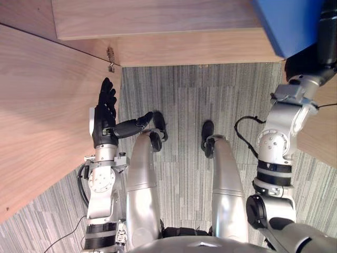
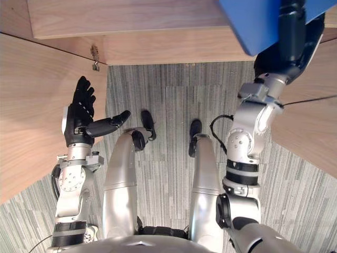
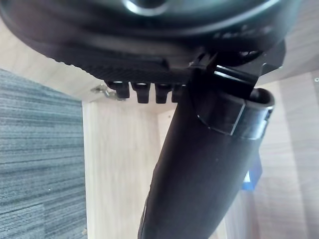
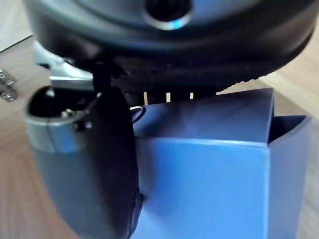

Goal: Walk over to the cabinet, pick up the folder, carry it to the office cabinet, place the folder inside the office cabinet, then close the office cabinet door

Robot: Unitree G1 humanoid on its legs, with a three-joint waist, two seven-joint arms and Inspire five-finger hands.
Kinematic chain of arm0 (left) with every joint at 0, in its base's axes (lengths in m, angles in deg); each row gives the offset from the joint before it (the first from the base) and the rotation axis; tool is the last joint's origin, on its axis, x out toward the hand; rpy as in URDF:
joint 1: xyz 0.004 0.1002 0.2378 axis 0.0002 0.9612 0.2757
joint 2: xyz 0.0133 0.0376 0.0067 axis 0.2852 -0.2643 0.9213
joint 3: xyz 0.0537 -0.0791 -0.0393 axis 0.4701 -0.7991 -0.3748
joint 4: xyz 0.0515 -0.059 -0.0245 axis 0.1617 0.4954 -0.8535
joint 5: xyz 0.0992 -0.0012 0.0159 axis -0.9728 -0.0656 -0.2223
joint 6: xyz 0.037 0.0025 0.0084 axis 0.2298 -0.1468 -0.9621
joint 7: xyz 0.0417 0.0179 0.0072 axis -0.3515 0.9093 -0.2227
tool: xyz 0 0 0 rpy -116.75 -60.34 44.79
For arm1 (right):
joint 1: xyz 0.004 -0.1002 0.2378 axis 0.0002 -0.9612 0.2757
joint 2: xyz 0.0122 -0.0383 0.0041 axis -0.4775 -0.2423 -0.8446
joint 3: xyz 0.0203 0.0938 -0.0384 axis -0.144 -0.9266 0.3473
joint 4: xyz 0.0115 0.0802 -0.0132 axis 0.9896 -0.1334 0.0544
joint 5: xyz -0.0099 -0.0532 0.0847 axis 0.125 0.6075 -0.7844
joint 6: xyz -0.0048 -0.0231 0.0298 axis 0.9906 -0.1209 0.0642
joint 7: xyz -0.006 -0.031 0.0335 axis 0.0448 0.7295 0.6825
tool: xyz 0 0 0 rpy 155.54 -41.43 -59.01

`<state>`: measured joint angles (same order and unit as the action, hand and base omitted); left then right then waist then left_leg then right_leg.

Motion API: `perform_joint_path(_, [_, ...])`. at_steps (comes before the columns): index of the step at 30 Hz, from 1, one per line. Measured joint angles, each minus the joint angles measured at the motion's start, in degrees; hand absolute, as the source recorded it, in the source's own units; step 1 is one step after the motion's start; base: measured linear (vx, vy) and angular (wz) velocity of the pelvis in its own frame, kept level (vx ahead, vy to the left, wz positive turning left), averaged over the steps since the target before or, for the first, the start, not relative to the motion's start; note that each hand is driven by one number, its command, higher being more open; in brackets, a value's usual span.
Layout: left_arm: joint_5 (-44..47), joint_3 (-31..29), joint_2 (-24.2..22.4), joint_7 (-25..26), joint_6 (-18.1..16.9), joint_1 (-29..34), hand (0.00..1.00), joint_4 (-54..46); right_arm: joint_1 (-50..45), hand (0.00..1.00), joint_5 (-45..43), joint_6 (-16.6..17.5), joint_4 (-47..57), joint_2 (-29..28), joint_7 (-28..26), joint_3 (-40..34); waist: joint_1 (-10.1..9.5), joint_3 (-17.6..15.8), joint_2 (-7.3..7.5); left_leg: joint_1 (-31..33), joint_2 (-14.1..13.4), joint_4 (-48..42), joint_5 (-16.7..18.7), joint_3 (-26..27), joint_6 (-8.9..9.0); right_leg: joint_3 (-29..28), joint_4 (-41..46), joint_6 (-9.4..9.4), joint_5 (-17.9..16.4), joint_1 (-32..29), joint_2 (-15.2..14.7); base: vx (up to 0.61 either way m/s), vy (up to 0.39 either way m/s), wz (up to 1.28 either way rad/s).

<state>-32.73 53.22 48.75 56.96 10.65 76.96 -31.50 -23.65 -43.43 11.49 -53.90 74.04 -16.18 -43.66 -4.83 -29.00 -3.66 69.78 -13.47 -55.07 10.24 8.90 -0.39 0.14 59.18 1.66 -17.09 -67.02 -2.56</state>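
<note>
The office cabinet (image 1: 158,21) takes up the far side of the scene. It shows as pale wood panels, and its door (image 1: 47,116) is swung open and runs down the whole left side from a small metal hinge (image 1: 111,59) at the far corner. Another wood panel (image 1: 321,137) borders the right, with grey carpet floor (image 1: 184,100) between the two. The blue folder (image 2: 253,23) is at the far right, raised over the cabinet's front edge and not yet set down inside. It runs out past the frame, so its long axis cannot be made out. The right robot hand (image 2: 291,31) carries it on a raised, bent arm. The fingers lie across one blue face and the thumb presses the other, pinching the folder between them. From that hand the cabinet's interior lies straight ahead, so placing looks like a short push forward. The left robot hand (image 1: 105,124) is nearer the door, with fingers straight and together along its inner face and the thumb spread toward the right. Whether it touches the wood cannot be told. It seems well placed to swing the door shut afterwards.
</note>
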Motion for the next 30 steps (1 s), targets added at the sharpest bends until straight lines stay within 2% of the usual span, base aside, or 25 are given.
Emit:
perform_joint_path(8, [3.02, 3.01, 0.01, -0.96, 0.00, 1.19, 1.00, -3.54, 9.58, 0.00, -10.19, 0.09, -7.39, 3.25, 1.74, 0.02, -0.91, -0.01, -0.03, 0.98, 1.44, 1.64, -1.27, -1.21, 0.37, 1.55, -0.51, -0.14, -0.09, -0.35, -1.40, -0.01, 0.062, 0.13])
perform_joint_path(14, [5.35, 4.98, 0.02, -1.32, -0.03, 4.77, 1.00, -6.16, 16.39, 0.00, -19.42, 0.46, -13.27, 7.14, 1.75, -0.64, -1.44, -0.01, -0.06, 2.39, 2.61, 2.78, -2.35, -1.95, 0.59, 2.69, -0.49, -0.26, -0.17, -1.38, -2.44, -0.03, 0.051, 0.13])
perform_joint_path(16, [6.42, 6.21, 0.00, -1.30, -0.07, 4.87, 1.00, -5.79, 18.56, 0.00, -22.21, 1.23, -15.40, 7.14, 1.76, -1.62, -1.63, 0.02, -0.11, 2.66, 2.98, 3.41, -2.75, -2.05, 0.74, 2.96, -0.62, -0.31, -0.20, -1.67, -2.80, -0.03, 0.039, 0.15])
perform_joint_path(18, [7.28, 7.16, 0.03, -1.33, -0.16, 2.07, 1.00, -2.27, 22.14, 0.00, -25.74, 3.43, -17.45, 6.45, 2.19, -2.29, -2.10, 0.06, -0.22, 2.80, 3.09, 3.80, -3.24, -2.04, 0.58, 3.03, -0.60, -0.32, -0.20, -1.96, -2.92, -0.03, 0.045, 0.05])
perform_joint_path(23, [7.61, 6.87, 0.03, -0.57, 0.44, 0.72, 1.00, -0.72, 28.17, 0.00, -31.34, 5.86, -21.90, 6.42, 3.56, -5.20, -2.63, 0.17, -0.41, 2.85, 3.51, 4.41, -3.92, -2.50, 0.84, 3.66, -0.61, -0.39, -0.24, -1.94, -3.35, -0.02, 0.032, 0.07])
perform_joint_path(24, [8.02, 6.84, 0.04, -0.51, 0.44, 0.73, 1.00, -0.72, 28.54, 1.00, -31.98, 6.66, -21.90, 6.42, 4.02, -5.80, -2.70, 0.21, -0.46, 2.89, 3.65, 4.67, -4.12, -2.68, 0.98, 3.86, -0.70, -0.40, -0.24, -1.94, -3.45, -0.03, 0.030, 0.12])
perform_joint_path(30, [9.94, 7.18, 0.06, -0.64, 0.45, 0.83, 1.00, -0.71, 30.31, 1.00, -32.22, 8.72, -21.91, 6.47, 7.50, -7.24, -3.09, 0.36, -0.71, 2.87, 4.21, 6.07, -5.31, -3.48, 1.48, 4.81, -0.71, -1.03, -0.45, -1.94, -3.86, -0.03, 0.013, 0.10])
